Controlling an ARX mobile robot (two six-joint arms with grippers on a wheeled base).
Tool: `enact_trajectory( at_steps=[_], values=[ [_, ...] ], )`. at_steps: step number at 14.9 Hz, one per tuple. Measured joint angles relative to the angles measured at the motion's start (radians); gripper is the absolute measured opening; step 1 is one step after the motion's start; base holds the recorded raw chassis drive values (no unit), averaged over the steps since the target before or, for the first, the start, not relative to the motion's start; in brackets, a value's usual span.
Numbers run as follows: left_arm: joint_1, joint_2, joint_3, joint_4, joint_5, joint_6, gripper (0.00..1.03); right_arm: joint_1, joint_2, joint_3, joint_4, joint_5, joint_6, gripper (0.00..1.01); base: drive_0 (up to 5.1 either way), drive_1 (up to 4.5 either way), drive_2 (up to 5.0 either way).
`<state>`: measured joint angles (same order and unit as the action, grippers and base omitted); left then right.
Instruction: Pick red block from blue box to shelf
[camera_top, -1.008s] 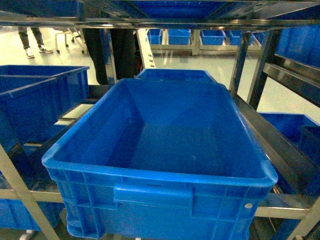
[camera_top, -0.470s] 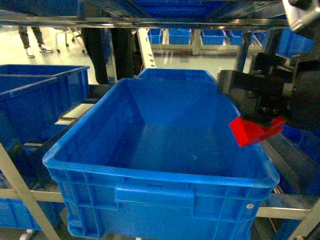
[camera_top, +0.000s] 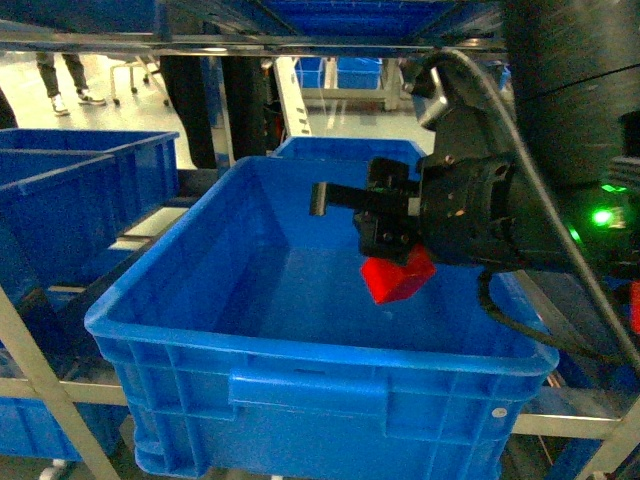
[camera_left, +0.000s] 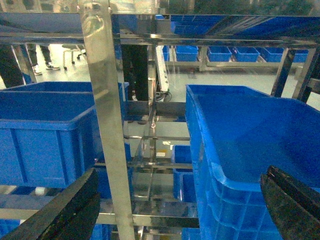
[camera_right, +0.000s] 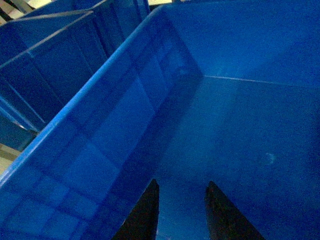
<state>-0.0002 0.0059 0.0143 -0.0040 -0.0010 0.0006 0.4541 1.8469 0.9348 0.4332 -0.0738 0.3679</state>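
1. Head view: the right arm reaches in from the right. Its fingers seem to pinch the red block, which sits just under them.
2. The red block hangs in the air over the inside of a big blue crate. It is right of the crate's middle and does not touch the crate's floor or walls.
3. The crate sits on the shelf, so the block is already over the shelf. The way to go now looks like straight down, then let go.
4. The block is tipped, with one corner pointing down. It has no long side to line up, but I think it may roll a bit when it lands.
5. Right wrist view: two dark fingers stand close together over the crate's floor. No red shows in this view, so the hold is judged from the head view only.
6. Left wrist view: the left fingers are spread wide and hold nothing. They are left of the crate, near a shelf post, so the right arm is the nearer one.
7. The light blue box is the big crate under the block.
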Motion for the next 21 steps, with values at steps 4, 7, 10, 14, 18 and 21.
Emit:
enact_trajectory(
  at_steps=[4, 7, 10, 14, 18, 21],
  values=[
    [0.0, 0.0, 0.0, 0.0, 0.0, 0.0, 0.98, 0.014, 0.157, 0.089, -0.007, 0.014, 0.006, 0.24, 0.0, 0.0, 0.0],
    [0.0, 0.0, 0.0, 0.0, 0.0, 0.0, 0.98, 0.025, 0.26, 0.152, 0.005, 0.067, 0.001, 0.24, 0.0, 0.0, 0.0],
    [0.0, 0.0, 0.0, 0.0, 0.0, 0.0, 0.98, 0.012, 0.354, 0.24, -0.014, 0.084, -0.004, 0.24, 0.0, 0.0, 0.0],
    [0.0, 0.0, 0.0, 0.0, 0.0, 0.0, 0.98, 0.006, 0.433, 0.323, -0.024, 0.108, -0.011, 0.24, 0.0, 0.0, 0.0],
    [0.0, 0.0, 0.0, 0.0, 0.0, 0.0, 0.98, 0.027, 0.445, 0.349, -0.027, 0.101, -0.014, 0.33, 0.0, 0.0, 0.0],
    [0.0, 0.0, 0.0, 0.0, 0.0, 0.0, 0.98, 0.045, 0.444, 0.351, -0.01, 0.106, -0.023, 0.75, 0.0, 0.0, 0.0]
  ],
)
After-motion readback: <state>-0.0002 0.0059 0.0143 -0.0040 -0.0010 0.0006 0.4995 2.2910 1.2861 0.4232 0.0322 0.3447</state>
